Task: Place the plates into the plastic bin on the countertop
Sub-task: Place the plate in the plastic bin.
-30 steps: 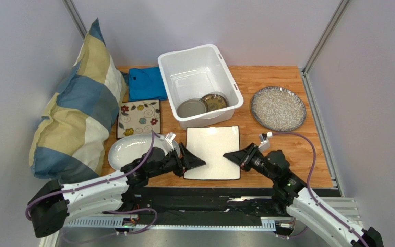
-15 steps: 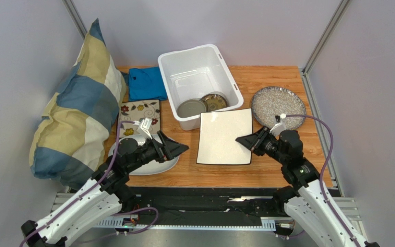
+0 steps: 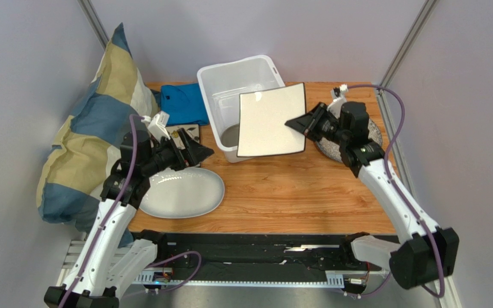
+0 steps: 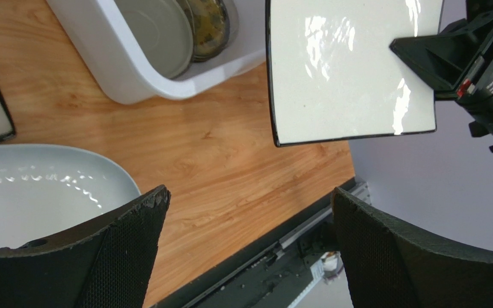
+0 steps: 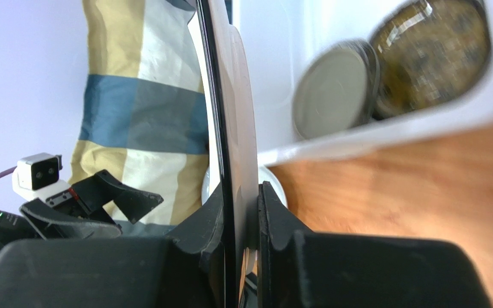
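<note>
Left gripper (image 3: 199,154) is empty with jaws wide, the oval platter (image 3: 181,192) unplaced just beside them; two small plates (image 4: 159,32) lie in the plastic bin (image 3: 230,72); right gripper (image 3: 297,123) clamps the white square plate (image 3: 271,122), tilted beyond its jaws over the bin, while the speckled plate (image 3: 328,149) waits behind.

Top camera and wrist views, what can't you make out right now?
Top view: the floral plate is mostly behind the left end effector.
Top view: the white square plate, in the right end effector, covers much of the bin; only a sliver of the small grey plate shows.
Top view: the grey-speckled plate lies largely under the right arm.
Right wrist view: it and the brownish plate beside it are blurred.
</note>
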### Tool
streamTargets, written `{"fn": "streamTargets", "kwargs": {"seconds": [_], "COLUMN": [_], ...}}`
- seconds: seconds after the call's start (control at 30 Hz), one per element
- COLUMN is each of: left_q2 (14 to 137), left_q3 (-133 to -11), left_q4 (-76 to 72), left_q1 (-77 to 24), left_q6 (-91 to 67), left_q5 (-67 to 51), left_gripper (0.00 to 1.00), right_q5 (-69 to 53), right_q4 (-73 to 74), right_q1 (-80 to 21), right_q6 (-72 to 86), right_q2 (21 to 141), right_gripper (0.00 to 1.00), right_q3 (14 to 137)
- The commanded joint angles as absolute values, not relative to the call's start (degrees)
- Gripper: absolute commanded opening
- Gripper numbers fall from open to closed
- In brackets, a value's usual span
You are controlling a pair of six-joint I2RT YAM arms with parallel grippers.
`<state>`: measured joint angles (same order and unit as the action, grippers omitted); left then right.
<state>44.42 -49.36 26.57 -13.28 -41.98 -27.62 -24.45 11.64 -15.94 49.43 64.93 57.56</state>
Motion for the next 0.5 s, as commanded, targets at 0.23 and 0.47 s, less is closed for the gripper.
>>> {"fn": "streamTargets", "kwargs": {"seconds": [0.23, 0.47], "left_q2": [49.6, 50.3], "left_q3": [-60.5, -60.9], "left_q4": [36.7, 37.5], "left_q1": [-10.6, -9.9], "left_q6": [-23.1, -18.9], "left_q5": [-19.3, -13.4], "left_gripper": [1.0, 1.0], "right_q5": [-30.7, -28.2], "right_q4": [-8.7, -0.6], "right_q1": [-15.9, -17.2], "right_q6": [49.0, 43.4], "right_q2": [98.4, 112.4], "right_gripper": [0.0, 0.0], "right_q3": [87.7, 101.1]}}
